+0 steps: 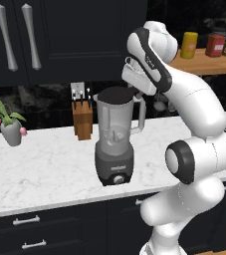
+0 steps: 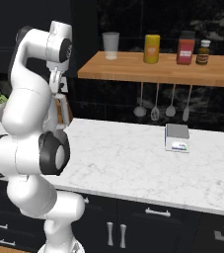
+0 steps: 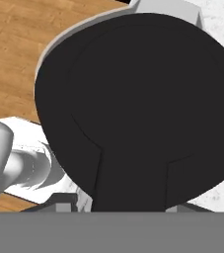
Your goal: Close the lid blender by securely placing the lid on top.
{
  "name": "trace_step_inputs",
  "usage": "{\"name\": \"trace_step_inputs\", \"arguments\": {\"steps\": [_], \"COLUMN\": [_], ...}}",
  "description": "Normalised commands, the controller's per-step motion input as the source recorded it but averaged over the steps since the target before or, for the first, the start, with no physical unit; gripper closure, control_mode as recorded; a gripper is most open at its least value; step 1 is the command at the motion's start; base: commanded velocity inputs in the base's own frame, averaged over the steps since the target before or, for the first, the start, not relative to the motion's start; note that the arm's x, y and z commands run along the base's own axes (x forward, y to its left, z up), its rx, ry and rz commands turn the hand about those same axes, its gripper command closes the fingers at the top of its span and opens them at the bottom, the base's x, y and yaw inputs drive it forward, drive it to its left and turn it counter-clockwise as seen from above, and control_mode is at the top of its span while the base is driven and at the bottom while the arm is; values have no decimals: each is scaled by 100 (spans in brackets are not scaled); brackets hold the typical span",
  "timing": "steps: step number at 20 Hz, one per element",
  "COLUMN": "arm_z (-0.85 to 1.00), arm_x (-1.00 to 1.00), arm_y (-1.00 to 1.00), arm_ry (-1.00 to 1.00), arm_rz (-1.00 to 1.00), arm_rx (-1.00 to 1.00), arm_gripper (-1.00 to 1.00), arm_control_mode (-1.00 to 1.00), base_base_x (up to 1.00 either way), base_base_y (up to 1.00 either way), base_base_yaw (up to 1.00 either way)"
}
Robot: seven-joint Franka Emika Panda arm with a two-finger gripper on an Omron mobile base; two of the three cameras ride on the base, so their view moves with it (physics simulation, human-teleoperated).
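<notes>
Blender point(image 1: 114, 144) stands on the white marble counter point(image 1: 45, 169), near the front edge. Its black lid point(image 1: 115, 93) sits on top of the see-through grey jar, over the mouth. In the hand view the lid point(image 3: 138, 99) is a big black circle very close to the camera, with its tab pointing toward the bottom. The jar has one handle on its right side, and the dark base has one small knob at the front. I cannot tell if anything is inside the jar.

The gripper point(image 1: 130, 74) is just above the lid, at its right edge. The pictures do not show how far apart its fingers are, or if they hold the lid.

Just behind the blender, on the left, stands one wooden knife block point(image 1: 82, 117) with knives in it. Far to the left is one grey pot with a plant point(image 1: 5, 119) that has pink flowers. The robot's big white arm point(image 1: 194, 149) rises on the right of the blender.

One wooden shelf point(image 2: 158, 69) hangs on the wall. On it stand one clear cup point(image 2: 110, 45), one yellow can point(image 2: 152, 48), one red can point(image 2: 185, 48) and one small brown jar point(image 2: 203, 52). Four spoons point(image 2: 163, 106) hang under the shelf. One small kitchen scale point(image 2: 177, 137) sits on the counter, well apart from the blender.
</notes>
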Motion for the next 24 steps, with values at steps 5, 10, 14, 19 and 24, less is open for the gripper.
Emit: {"name": "trace_step_inputs", "arguments": {"steps": [5,10,14,19,24], "arm_z": [-11,-2,0,-2,-5], "arm_x": [-19,-8,9,28,11], "arm_y": [5,0,0,0,0], "arm_ry": [-1,-2,0,0,-2], "arm_rz": [0,0,-4,-10,-12], "arm_rx": [0,0,0,0,0], "arm_gripper": [-100,-100,-100,-100,-100], "arm_control_mode": [-100,-100,-100,-100,-100], "base_base_x": [0,0,0,0,0], "base_base_y": [0,0,0,0,0], "base_base_yaw": [0,0,0,0,0]}}
